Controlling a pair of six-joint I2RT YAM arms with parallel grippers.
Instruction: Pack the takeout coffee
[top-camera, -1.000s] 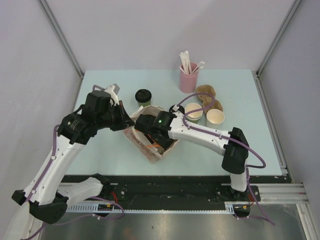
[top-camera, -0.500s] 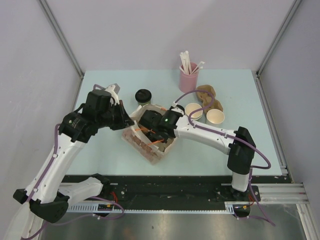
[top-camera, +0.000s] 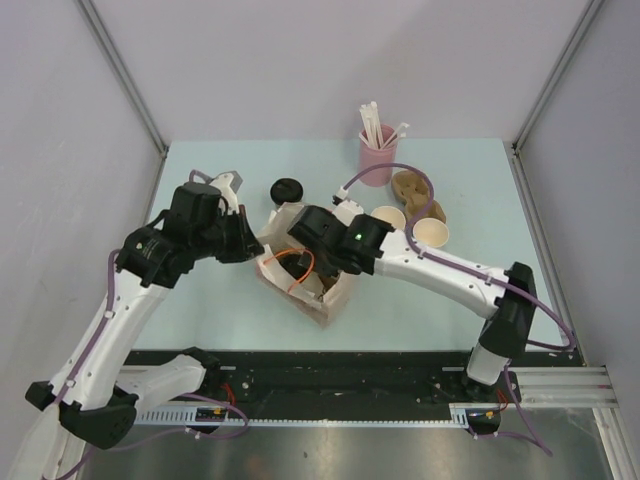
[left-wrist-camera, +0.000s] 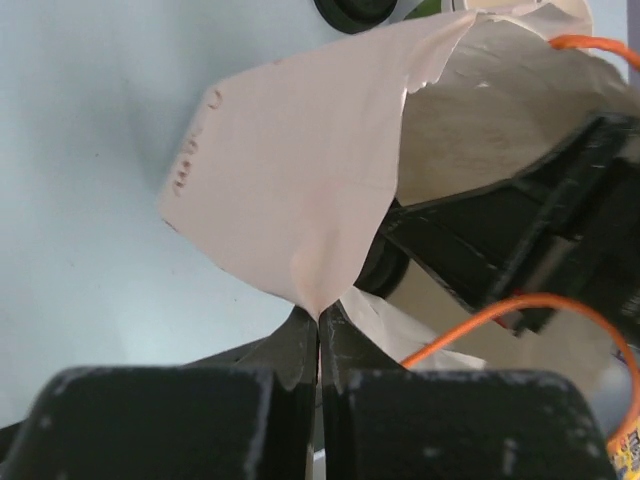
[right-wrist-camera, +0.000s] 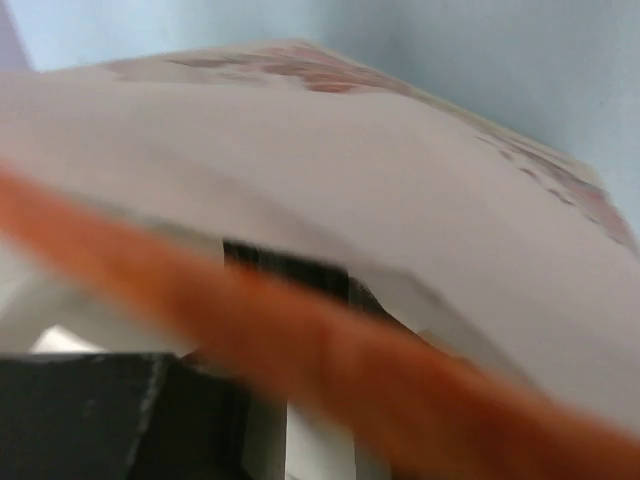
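At left centre of the top view the left gripper (top-camera: 250, 241) is clamped flat on the paper bag (top-camera: 290, 250) at its rim, holding the mouth open. Just behind the bag, upper centre, one black-lidded cup (top-camera: 287, 189) stands on the table (top-camera: 200, 300), not yet packed. The right gripper (top-camera: 314, 270) reaches into the bag; its view is blurred, but its jaws are nearly shut on something; I cannot tell whether they hold the other cup. This looks like the loading step. Next, the right arm should lift clear without snagging the paper.
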